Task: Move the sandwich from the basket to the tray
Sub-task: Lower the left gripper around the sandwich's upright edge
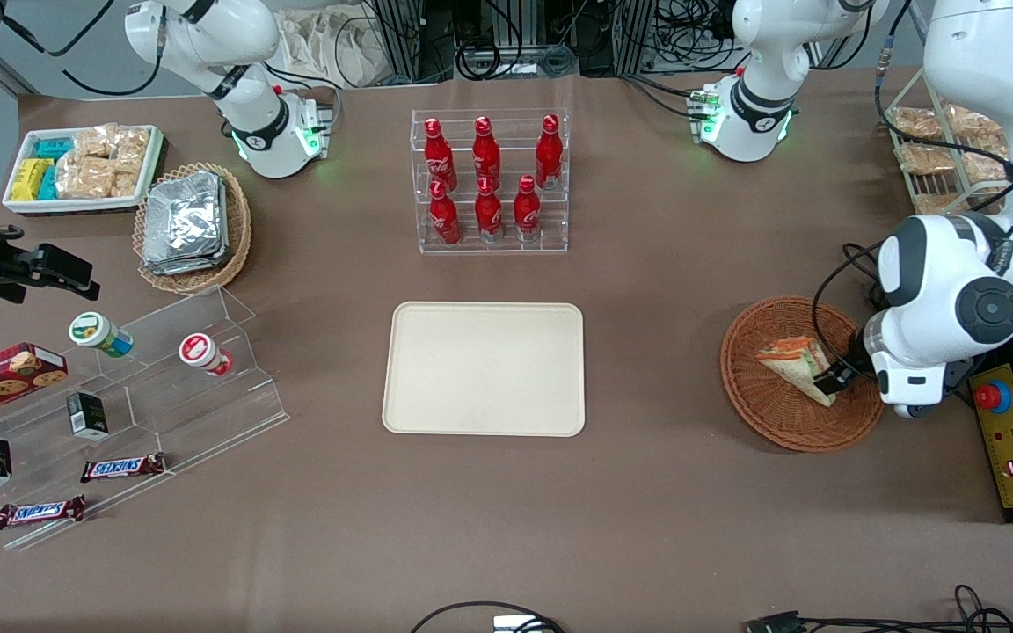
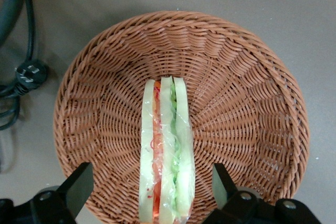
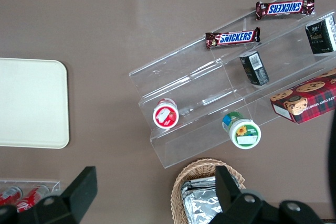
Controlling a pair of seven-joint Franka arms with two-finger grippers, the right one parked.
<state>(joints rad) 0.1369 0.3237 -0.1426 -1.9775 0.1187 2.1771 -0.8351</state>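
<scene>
The wrapped sandwich point(image 1: 795, 365) lies in the reddish-brown wicker basket point(image 1: 761, 404) toward the working arm's end of the table. In the left wrist view the sandwich point(image 2: 165, 150) stands on edge, pale bread with orange and green layers, in the middle of the basket point(image 2: 247, 77). My left gripper point(image 1: 834, 380) is above the basket at the sandwich's wide end. In the wrist view the gripper point(image 2: 152, 184) is open, one finger on each side of the sandwich with a gap on both sides. The cream tray point(image 1: 484, 367) lies bare at the table's middle.
A clear rack of red bottles point(image 1: 489, 180) stands farther from the front camera than the tray. A yellow control box point(image 1: 1012, 440) and cables lie beside the basket. A tan basket of foil packets point(image 1: 190, 224) and a clear stepped stand with snacks point(image 1: 128, 413) lie toward the parked arm's end.
</scene>
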